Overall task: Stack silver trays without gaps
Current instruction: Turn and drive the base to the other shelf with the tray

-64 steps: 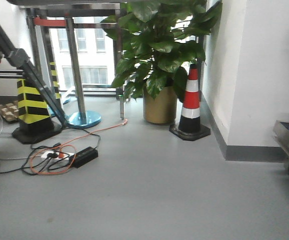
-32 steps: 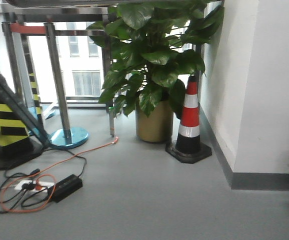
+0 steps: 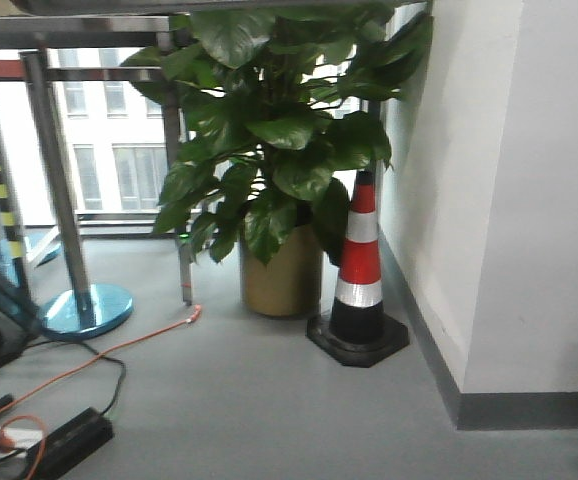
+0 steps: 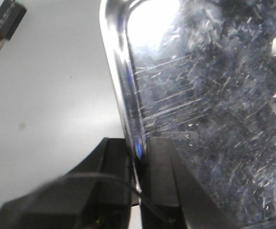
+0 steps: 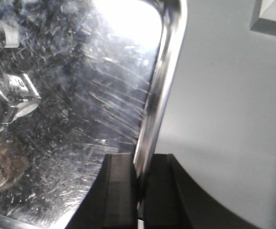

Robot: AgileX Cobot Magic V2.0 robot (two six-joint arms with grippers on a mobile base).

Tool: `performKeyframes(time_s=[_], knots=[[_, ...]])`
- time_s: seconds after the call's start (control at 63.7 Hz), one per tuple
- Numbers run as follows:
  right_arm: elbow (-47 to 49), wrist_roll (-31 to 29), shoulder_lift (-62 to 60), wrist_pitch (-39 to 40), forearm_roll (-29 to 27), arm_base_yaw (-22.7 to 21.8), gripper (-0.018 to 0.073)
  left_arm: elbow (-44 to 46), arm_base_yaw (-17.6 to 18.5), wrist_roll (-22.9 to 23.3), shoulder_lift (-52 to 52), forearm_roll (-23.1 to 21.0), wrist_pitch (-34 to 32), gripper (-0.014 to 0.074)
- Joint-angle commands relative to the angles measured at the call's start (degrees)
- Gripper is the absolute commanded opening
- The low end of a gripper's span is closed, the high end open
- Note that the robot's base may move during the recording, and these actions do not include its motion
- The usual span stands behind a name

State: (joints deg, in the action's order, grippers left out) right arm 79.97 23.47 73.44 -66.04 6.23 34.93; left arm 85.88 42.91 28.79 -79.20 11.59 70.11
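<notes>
Left gripper (image 4: 139, 167): two black fingers pinch the thin out-turned rim along one long side of a silver tray (image 4: 209, 95), one finger outside the wall and one inside. Right gripper (image 5: 139, 186): closed in the same way on a rim of the silver tray (image 5: 71, 105), which here lies to the gripper's left. The mirrored grips suggest a single tray carried between both arms. An edge hold of this kind leaves the underside free, so the pan can settle flush into another.

In both wrist views the scratched, reflective tray floor hangs over bare grey flooring (image 4: 47, 95), not over a shelf or a stack. A black power box (image 4: 6, 19) lies on the ground well off to one side.

The front view shows no second tray, only a potted plant (image 3: 274, 150) in a gold pot, a traffic cone (image 3: 359, 275) just beside it against the white wall (image 3: 489, 200), and an orange cable (image 3: 119, 350). Stacking is therefore judged not yet begun, with the tray in transit. A level carry matters, since a tilted pan would seat with a gap.
</notes>
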Motion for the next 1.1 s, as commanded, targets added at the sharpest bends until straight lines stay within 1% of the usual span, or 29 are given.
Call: performKeyframes(time_s=[0.0, 1.083], knots=[[1.84, -1.73, -1.63, 3.36, 2.63, -0.13, 0.0056, 1.27, 0.24, -1.65, 1.68, 2.52, 4.49, -0.0048], [1.84, -1.73, -1.36, 3.4, 2.63, -0.13, 0.0056, 1.27, 0.24, -1.65, 1.68, 2.68, 4.49, -0.0048]])
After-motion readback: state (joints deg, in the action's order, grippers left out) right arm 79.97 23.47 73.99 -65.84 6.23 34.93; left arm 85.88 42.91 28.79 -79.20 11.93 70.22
